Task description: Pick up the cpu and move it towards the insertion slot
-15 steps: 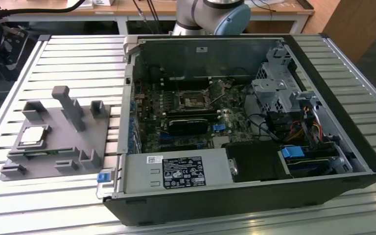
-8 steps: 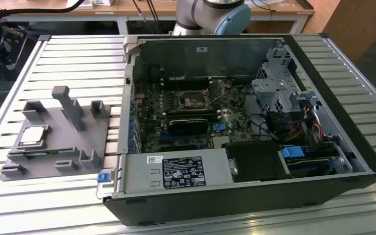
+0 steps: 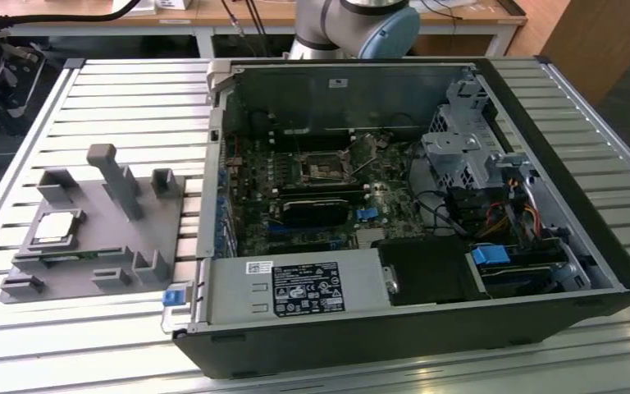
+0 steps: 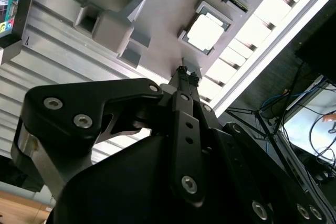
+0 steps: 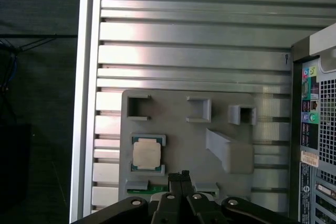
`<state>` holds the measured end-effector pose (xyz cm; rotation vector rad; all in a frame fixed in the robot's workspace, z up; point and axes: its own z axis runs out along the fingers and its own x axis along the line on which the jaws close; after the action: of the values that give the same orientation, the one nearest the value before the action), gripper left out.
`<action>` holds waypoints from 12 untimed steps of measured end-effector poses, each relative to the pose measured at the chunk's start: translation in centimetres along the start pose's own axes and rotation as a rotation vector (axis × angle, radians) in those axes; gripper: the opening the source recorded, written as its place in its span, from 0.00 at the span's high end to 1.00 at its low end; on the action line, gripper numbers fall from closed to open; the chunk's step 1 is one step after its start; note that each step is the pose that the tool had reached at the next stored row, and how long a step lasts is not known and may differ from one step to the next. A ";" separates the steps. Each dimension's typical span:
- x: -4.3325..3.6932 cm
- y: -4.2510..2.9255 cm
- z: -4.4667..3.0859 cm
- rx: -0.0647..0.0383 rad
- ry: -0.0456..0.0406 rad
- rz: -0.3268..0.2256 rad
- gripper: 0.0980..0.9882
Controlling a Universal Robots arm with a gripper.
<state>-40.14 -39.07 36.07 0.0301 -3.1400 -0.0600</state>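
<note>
The cpu [image 3: 56,227] is a silvery square chip lying flat in a recess of the grey plastic fixture plate [image 3: 79,271], at the exterior view's left. Both wrist views look down on the cpu [image 5: 147,154] [image 4: 207,31] from well above. My gripper [image 5: 181,174] [image 4: 186,72] hangs over the fixture a little beside the chip, its two black fingertips pressed together with nothing between them. The insertion slot [image 3: 323,168] is a dark square socket with a metal frame on the motherboard inside the open computer case [image 3: 577,238].
Grey posts and blocks [image 3: 115,176] stand up from the fixture plate around the chip. The case's wall [image 3: 214,164] rises between fixture and motherboard. A black card [image 3: 315,209], cables and drive cages [image 3: 463,156] crowd the case. All rests on a slatted aluminium table [image 3: 129,107].
</note>
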 end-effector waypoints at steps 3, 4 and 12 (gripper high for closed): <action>0.06 0.00 0.00 0.000 0.0000 0.000 0.99; 0.08 0.00 0.00 0.000 0.0000 0.000 0.99; 1.33 -0.01 0.03 0.000 0.0000 0.000 0.99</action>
<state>-41.47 -39.10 36.04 0.0300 -3.1400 -0.0600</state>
